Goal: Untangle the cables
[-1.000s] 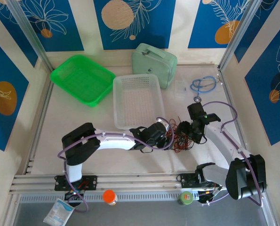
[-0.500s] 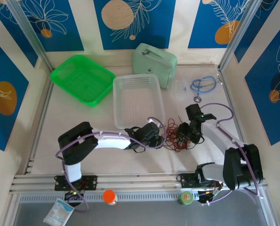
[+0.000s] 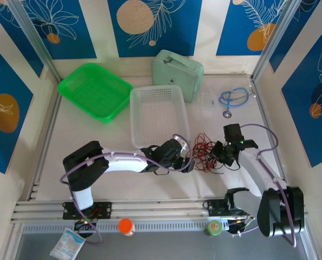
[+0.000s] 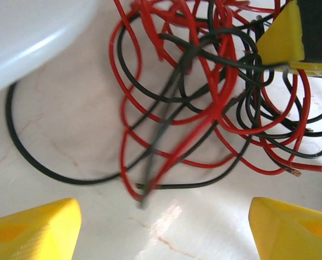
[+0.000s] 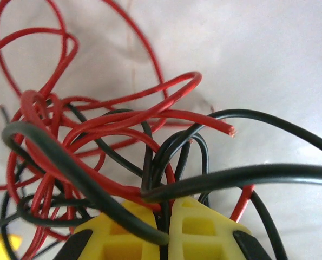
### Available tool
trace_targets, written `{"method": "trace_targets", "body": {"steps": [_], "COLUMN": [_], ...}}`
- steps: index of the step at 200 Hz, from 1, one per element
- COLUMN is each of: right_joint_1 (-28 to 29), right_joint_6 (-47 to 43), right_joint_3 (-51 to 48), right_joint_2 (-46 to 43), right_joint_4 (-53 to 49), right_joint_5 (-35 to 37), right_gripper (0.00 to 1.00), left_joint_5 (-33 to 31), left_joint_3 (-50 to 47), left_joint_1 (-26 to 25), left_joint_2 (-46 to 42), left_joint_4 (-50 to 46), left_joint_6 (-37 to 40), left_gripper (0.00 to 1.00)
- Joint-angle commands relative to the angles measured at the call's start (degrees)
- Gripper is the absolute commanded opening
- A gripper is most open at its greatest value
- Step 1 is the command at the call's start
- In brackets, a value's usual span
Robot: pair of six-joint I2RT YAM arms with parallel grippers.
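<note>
Care matters: right fingers [image 5: 196,225], clamped on cables [image 3: 204,154], should pull slowly while left fingers [image 4: 33,225], apart, pin one loop.

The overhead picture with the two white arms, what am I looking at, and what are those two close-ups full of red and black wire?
Those are two robot arms bolted at the near edge of a table, each ending in a two-finger gripper. The wide picture comes from a fixed camera above. Each close-up comes from a camera on one wrist.

On the table lie a green basket, a white basket, a mint-green case, a light-blue stethoscope and the cables, a tangle of thin red and black wires.

The left gripper is open, facing the tangle. The right gripper is shut on the cables.
</note>
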Motion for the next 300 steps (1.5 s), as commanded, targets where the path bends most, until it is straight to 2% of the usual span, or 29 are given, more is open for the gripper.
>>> {"method": "trace_targets", "body": {"steps": [1,63,106,129,158,184,206,232,250,286,300], "right_joint_1": [-0.68,-3.30,-5.85,-7.60,-9.62,-10.85,-12.09,-13.65,-15.06,-16.20,-16.23], "right_joint_6": [2.60,4.32,4.29,3.76,3.57,2.90,1.87,1.56,3.51,5.51,4.08], "right_joint_3": [-1.85,-4.16,-1.93,-1.21,-1.42,-0.65,0.54,1.53,0.45,-2.44,-2.42], "right_joint_2": [-4.32,-9.54,-13.50,-14.83,-15.92,-17.27,-17.74,-17.69,-17.28,-13.91,-11.75], "right_joint_4": [-2.94,-3.85,-7.08,-8.50,-9.12,-10.87,-13.02,-14.17,-11.71,-5.29,-4.91], "right_joint_5": [-6.01,-13.55,-18.03,-20.18,-23.39,-23.95,-21.64,-14.43,-10.90,-8.19,-7.10], "right_gripper": [0.00,0.00,0.00,0.00,0.00,0.00,0.00,0.00,0.00,0.00,0.11], "left_joint_5": [5.02,8.55,7.32,7.66,8.37,7.55,5.94,3.21,0.96,-1.02,-1.12], "left_joint_3": [2.22,9.79,10.62,9.81,9.11,8.90,8.03,5.74,2.85,-0.95,-0.84], "left_joint_1": [0.05,-0.12,-0.22,-0.22,-0.39,-0.84,-0.92,-1.00,-1.10,-1.44,-1.70], "left_joint_2": [0.27,6.75,9.37,9.19,8.58,7.69,6.08,3.13,1.28,0.52,1.30], "left_joint_4": [3.69,6.63,6.97,8.78,11.30,11.31,9.91,6.21,4.89,4.83,4.63], "left_joint_6": [0.44,0.17,-0.10,0.09,0.16,0.73,0.93,0.89,0.27,-1.44,-1.38], "left_gripper": [0.83,0.85,0.78,0.59,0.22,0.00,0.00,0.00,0.00,0.00,0.00]}}
